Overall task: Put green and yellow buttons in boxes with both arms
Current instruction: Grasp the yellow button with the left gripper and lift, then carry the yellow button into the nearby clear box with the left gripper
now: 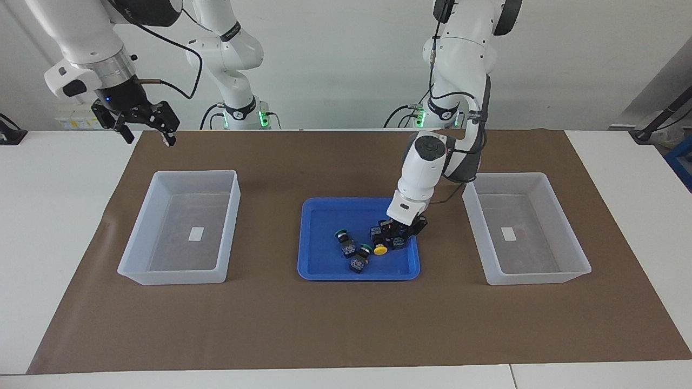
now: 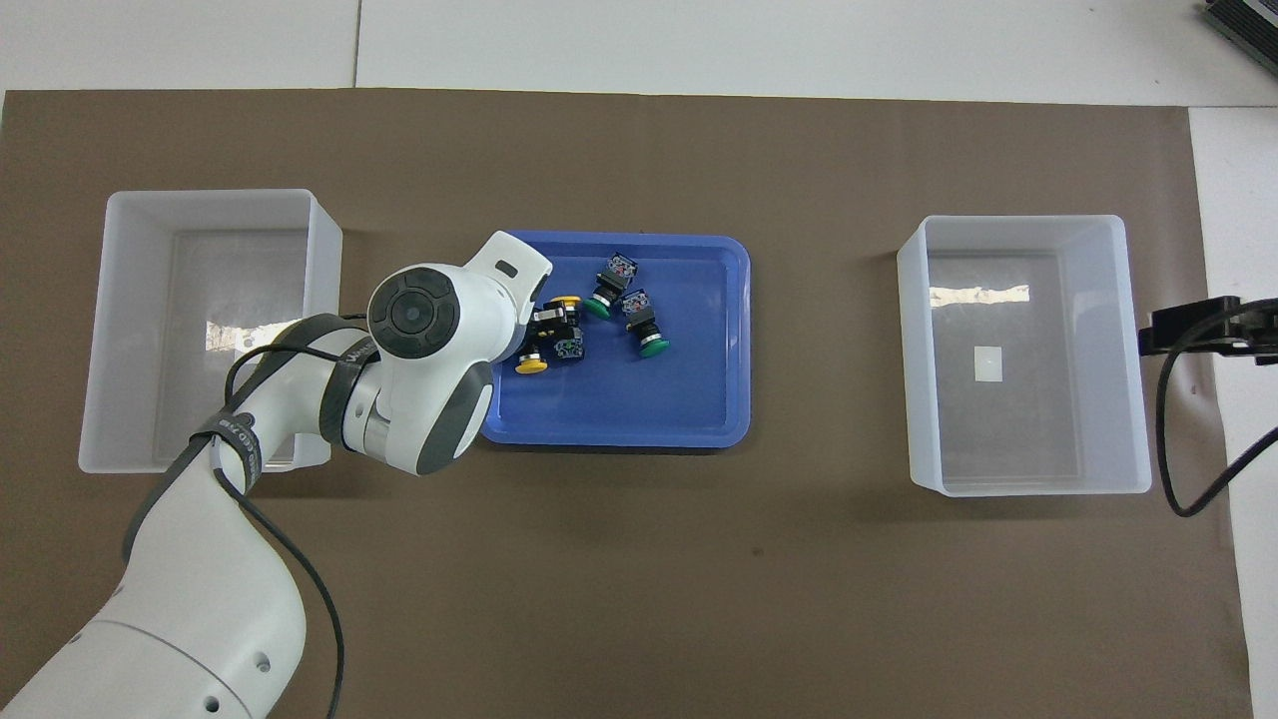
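All the buttons lie in the blue tray [image 1: 324,216] [image 2: 649,399]. Two have green caps [image 1: 341,234] [image 1: 366,248], and they also show in the overhead view [image 2: 597,308] [image 2: 654,347]. Two have yellow caps [image 2: 531,364] [image 2: 569,302]; only one yellow cap [image 1: 380,250] shows in the facing view. My left gripper [image 1: 392,237] [image 2: 549,335] is down in the tray at the yellow buttons. My right gripper [image 1: 143,127] [image 2: 1188,325] is open and empty, waiting raised by the mat's edge at the right arm's end. Both boxes [image 1: 194,173] [image 1: 505,175] hold only a white sticker.
The tray sits mid-table between the two boxes [image 2: 220,195] [image 2: 1008,220] on a brown mat [image 1: 346,324]. The left arm's wrist and cable hang over the tray's edge and the box at the left arm's end.
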You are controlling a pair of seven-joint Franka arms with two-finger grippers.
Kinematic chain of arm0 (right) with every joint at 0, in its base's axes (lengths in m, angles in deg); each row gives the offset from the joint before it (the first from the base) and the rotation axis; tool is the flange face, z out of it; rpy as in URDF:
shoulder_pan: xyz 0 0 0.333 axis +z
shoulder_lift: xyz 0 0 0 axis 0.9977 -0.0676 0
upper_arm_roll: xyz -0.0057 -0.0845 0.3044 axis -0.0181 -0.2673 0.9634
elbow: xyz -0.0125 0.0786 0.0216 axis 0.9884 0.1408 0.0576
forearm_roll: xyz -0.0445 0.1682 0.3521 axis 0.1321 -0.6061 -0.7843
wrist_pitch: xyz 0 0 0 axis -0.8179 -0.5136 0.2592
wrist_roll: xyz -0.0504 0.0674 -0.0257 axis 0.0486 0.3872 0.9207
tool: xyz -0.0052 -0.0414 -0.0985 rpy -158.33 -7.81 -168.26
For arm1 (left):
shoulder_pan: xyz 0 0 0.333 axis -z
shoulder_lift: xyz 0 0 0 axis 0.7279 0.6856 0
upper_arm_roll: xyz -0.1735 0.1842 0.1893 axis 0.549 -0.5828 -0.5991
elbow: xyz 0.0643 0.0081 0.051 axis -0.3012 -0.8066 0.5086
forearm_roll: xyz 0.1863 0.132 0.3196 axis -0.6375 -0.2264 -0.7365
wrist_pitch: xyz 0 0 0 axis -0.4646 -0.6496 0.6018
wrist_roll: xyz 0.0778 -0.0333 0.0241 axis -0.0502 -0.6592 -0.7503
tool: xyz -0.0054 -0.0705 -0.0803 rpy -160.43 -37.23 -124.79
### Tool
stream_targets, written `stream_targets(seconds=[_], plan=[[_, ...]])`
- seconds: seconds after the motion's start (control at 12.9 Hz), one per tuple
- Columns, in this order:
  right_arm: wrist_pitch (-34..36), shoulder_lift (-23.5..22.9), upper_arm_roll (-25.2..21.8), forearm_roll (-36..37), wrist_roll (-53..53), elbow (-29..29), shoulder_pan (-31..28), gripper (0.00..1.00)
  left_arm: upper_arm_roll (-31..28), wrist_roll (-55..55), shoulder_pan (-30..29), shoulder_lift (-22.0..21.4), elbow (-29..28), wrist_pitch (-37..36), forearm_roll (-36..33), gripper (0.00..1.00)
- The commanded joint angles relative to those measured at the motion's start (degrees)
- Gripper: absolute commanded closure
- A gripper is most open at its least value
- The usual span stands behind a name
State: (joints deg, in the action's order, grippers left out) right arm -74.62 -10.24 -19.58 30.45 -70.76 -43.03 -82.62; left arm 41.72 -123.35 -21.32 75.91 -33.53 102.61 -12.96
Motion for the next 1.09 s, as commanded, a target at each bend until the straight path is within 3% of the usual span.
stream_targets(seconds=[0.0,0.31,0.62,1.01], plan=[[0.5,0.8,0.4,0.6,0.8,-0.6,-0.2,0.0,-0.9,-0.4,0.9,-0.2,2.0,-3.1,0.6,1.0],[0.5,0.8,0.4,0.6,0.8,-0.6,-0.2,0.0,-1.4,-0.3,-1.2,-1.9,12.0,-16.7,0.6,1.0],[0.5,0.8,0.4,0.6,0.8,-0.6,-0.2,0.0,-1.4,0.8,-9.5,-4.2,21.8,-31.0,-0.1,1.0],[1.3,1.0,0.4,0.6,0.8,-0.7,-0.2,0.0,-1.0,19.1,-22.9,-4.3,22.4,-32.4,0.6,1.0]])
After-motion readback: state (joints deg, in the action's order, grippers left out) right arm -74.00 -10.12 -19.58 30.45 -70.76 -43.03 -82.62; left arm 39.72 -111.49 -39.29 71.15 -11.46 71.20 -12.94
